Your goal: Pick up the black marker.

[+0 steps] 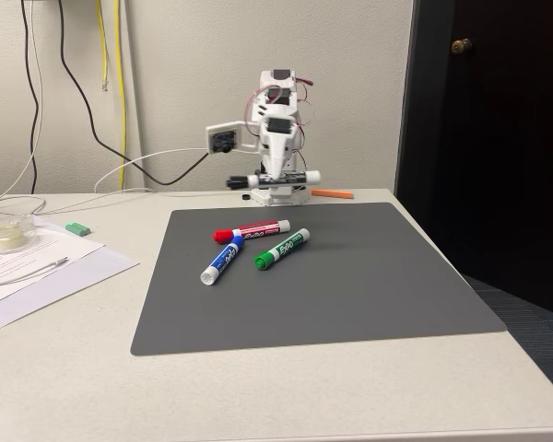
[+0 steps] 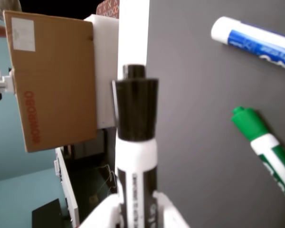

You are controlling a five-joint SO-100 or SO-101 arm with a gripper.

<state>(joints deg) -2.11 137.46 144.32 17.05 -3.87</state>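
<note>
The black marker (image 2: 135,142) is sitting crosswise in the closed gripper (image 1: 275,178), lifted off the grey mat (image 1: 350,285). Green marker (image 1: 282,249), blue marker (image 1: 221,259) and red marker (image 1: 251,229) are lying below and in front of it

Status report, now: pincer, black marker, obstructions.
Pincer shut on black marker, held crosswise above the table. Red marker, blue marker, green marker lie on grey mat. Nothing in the way.
</note>
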